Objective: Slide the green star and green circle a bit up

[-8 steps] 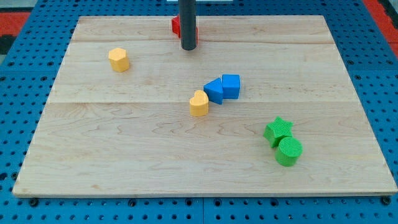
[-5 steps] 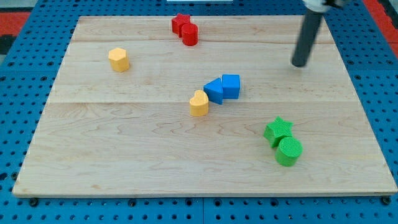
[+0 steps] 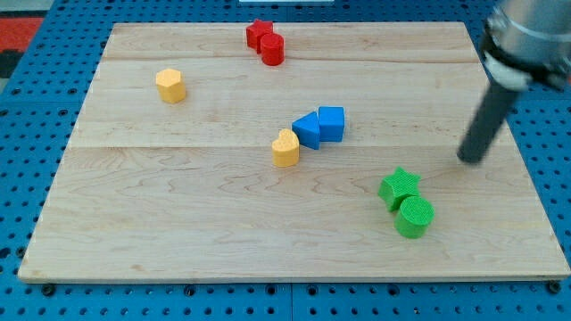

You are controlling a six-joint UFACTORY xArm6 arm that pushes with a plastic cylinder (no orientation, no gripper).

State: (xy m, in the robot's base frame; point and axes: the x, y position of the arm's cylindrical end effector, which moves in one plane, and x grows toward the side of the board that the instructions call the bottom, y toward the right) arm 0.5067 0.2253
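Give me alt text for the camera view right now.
My tip sits to the view's right of and slightly above the touching green star and green circle, apart from both, on a wooden board.

Pale wooden board (image 3: pixel 178 223) on blue pegboard (image 3: pixel 27 107), two touching red blocks (image 3: pixel 266 41) near the view's top, yellow hexagonal block (image 3: pixel 170 86), yellow heart-shaped block (image 3: pixel 285 148) beside two touching blue blocks (image 3: pixel 319 127)
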